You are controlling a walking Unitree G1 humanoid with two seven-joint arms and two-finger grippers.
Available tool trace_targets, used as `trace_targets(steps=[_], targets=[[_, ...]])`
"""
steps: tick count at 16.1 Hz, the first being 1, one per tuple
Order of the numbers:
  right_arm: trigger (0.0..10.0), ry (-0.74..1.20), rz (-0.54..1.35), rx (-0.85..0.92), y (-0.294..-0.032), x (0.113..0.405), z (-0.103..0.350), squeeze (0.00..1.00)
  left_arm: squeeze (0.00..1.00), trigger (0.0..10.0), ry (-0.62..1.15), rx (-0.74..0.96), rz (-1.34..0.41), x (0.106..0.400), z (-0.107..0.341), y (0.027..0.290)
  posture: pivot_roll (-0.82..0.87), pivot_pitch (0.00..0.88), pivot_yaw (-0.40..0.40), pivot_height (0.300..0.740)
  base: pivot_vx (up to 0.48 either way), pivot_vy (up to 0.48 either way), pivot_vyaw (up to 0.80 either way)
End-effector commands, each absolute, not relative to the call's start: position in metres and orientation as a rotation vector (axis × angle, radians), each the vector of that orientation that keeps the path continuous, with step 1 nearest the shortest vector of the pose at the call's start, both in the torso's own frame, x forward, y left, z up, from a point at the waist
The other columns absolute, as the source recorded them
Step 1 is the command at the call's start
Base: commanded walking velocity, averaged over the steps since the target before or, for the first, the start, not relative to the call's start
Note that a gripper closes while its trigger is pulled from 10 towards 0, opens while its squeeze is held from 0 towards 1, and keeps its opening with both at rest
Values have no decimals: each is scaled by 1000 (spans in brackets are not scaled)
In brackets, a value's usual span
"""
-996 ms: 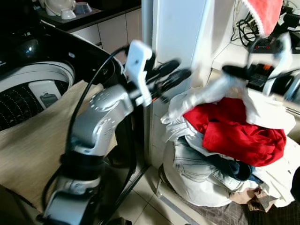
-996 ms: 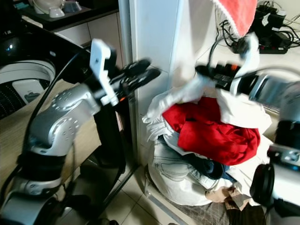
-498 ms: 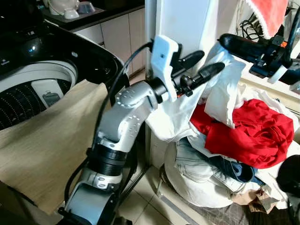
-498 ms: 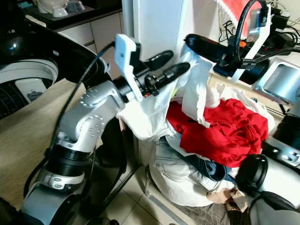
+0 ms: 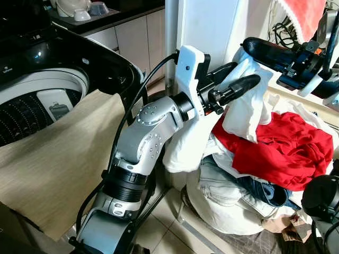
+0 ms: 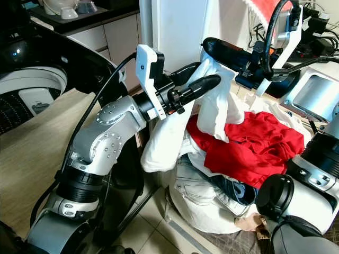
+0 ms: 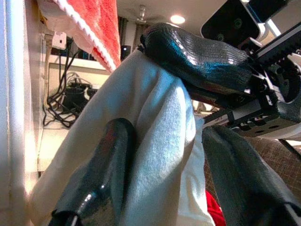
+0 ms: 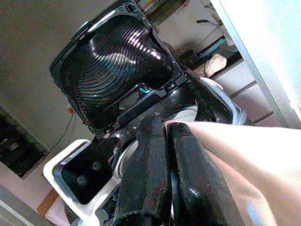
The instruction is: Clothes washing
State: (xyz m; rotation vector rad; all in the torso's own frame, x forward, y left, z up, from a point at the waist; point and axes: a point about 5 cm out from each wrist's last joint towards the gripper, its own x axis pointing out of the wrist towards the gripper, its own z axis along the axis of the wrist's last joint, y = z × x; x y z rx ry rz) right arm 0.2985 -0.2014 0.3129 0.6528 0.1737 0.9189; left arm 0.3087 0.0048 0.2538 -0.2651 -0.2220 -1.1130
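Bright, even indoor light; both eye views are sharp. Glare whitens the pillar (image 5: 206, 26). A ceiling lamp (image 7: 178, 19) glows in the left wrist view, whose near fingers (image 7: 101, 179) blur.

Tan cloth (image 5: 58, 153) lying beside the robot, bowls (image 5: 79, 9) on a dark counter far back, white cupboards (image 5: 135, 37), black cables (image 5: 278, 24) tangled on a shelf, tiled floor (image 5: 159, 233)

White garment (image 6: 212, 103) hangs crumpled above the laundry pile (image 6: 233, 159) — red, denim, white clothes heaped beside the washer (image 5: 37, 100)
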Motion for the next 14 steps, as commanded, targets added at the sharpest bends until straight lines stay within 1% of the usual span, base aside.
trace_targets(steps=[1,14], targets=[[0,133,943,630,-199,294,323,0,0,0,-207,-254,-1086,312,251,7,-183,0,31,740,0,0,0],[0,127,937,617,-191,292,323,0,0,0,-194,-249,-1058,317,250,11,-184,0,34,740,0,0,0]])
